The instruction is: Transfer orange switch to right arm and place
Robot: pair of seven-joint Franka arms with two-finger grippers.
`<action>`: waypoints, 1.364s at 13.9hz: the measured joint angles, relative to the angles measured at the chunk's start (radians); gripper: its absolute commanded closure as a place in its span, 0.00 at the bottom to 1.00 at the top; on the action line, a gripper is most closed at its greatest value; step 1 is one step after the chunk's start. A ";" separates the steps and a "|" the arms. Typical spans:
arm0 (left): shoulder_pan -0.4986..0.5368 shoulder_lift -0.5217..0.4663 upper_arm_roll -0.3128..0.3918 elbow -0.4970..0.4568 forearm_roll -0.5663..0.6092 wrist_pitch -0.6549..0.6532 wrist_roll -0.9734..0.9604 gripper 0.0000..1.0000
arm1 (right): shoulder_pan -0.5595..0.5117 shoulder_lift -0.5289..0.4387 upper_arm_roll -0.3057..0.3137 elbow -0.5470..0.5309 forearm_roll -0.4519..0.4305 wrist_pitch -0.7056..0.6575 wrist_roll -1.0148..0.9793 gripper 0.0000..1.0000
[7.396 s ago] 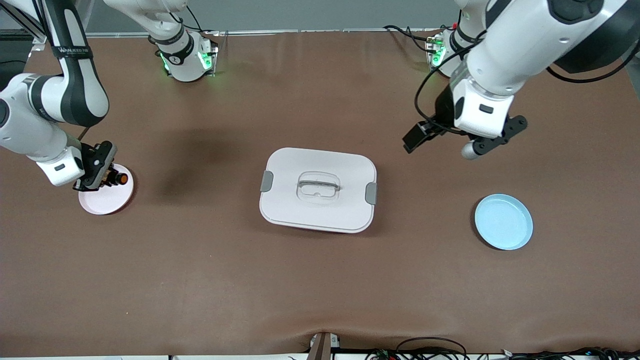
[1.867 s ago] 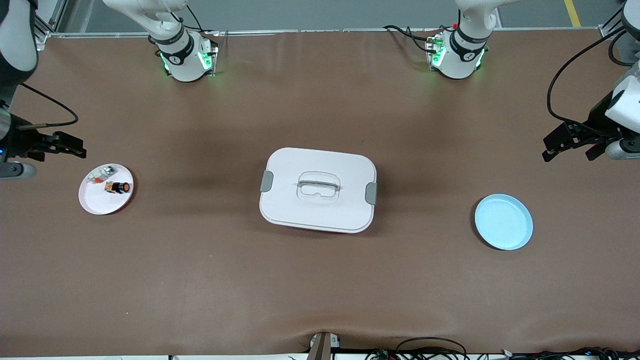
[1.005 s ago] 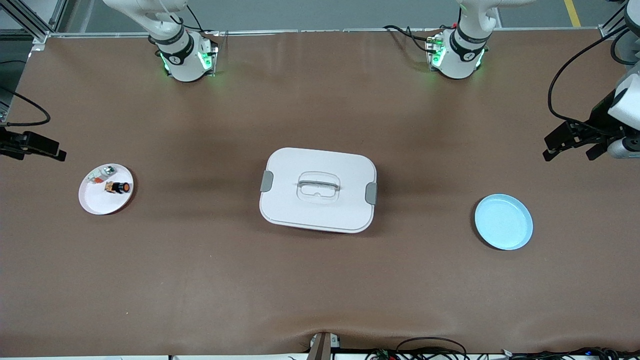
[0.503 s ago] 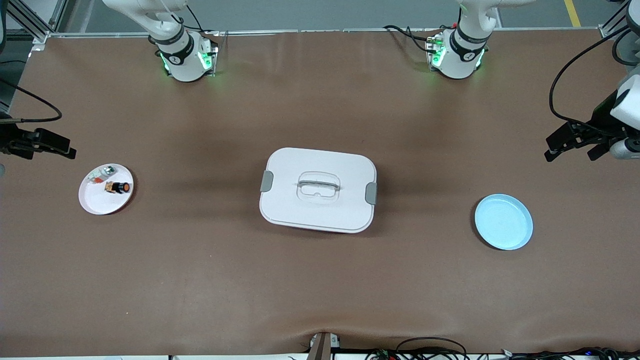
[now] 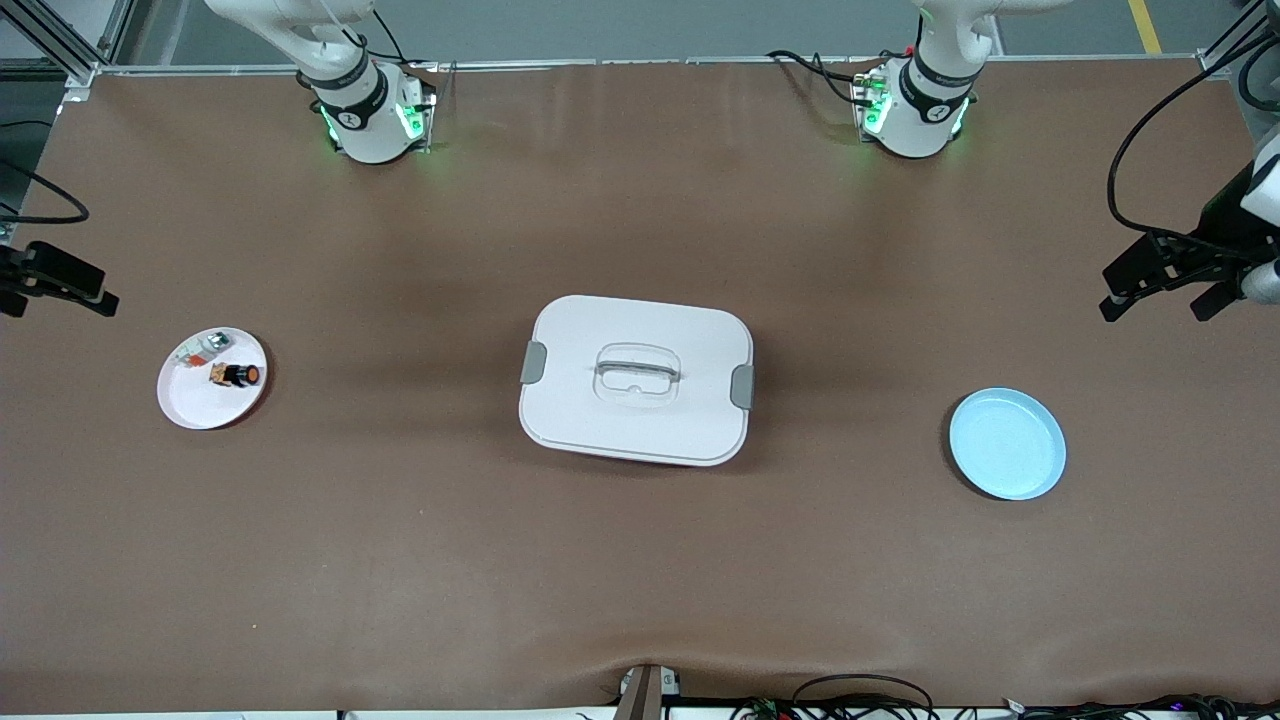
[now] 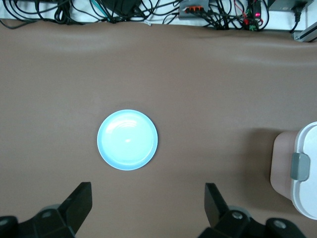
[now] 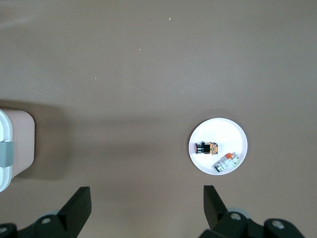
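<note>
Orange switch (image 5: 238,375): lies on its side on the white plate (image 5: 205,408), left-centre of the front frame, beside a small white-and-grey part (image 5: 207,345); nothing grips it, so the placing looks done.
Right fingers (image 7: 146,204): spread apart and empty, high over the counter (image 5: 400,560) above that plate; at the frame's left edge their black tips show.
Left fingers (image 6: 148,203): parted, holding nothing, up at the right edge over the counter near the blue plate (image 5: 1007,444); this arm waits.
Blue plate: bare, lower right.
Lidded box (image 5: 636,379): shut, dead centre, untouched.
</note>
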 measured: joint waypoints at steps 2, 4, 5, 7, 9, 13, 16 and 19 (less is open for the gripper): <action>0.000 0.002 0.000 0.013 0.000 0.000 0.000 0.00 | 0.000 0.000 0.002 0.001 0.000 -0.003 0.000 0.00; 0.000 0.009 -0.001 0.022 0.000 -0.001 0.000 0.00 | 0.001 0.000 0.005 0.001 0.000 -0.003 0.001 0.00; 0.000 0.014 -0.002 0.025 0.000 -0.006 0.000 0.00 | 0.001 0.000 0.005 0.001 0.000 -0.005 0.001 0.00; 0.000 0.022 -0.003 0.028 0.000 -0.037 -0.004 0.00 | 0.001 0.000 0.005 0.001 0.001 -0.025 0.002 0.00; 0.000 0.027 -0.003 0.029 0.000 -0.071 -0.045 0.00 | 0.001 -0.001 0.005 0.002 0.002 -0.056 0.004 0.00; 0.000 0.035 -0.004 0.029 0.000 -0.089 -0.066 0.00 | 0.004 -0.009 0.008 0.003 0.002 -0.084 0.004 0.00; 0.000 0.038 -0.004 0.029 0.000 -0.090 -0.050 0.00 | 0.010 -0.018 0.008 0.003 0.002 -0.086 0.031 0.00; 0.000 0.039 -0.004 0.029 0.000 -0.090 -0.043 0.00 | 0.010 -0.025 0.008 0.003 0.002 -0.092 0.057 0.00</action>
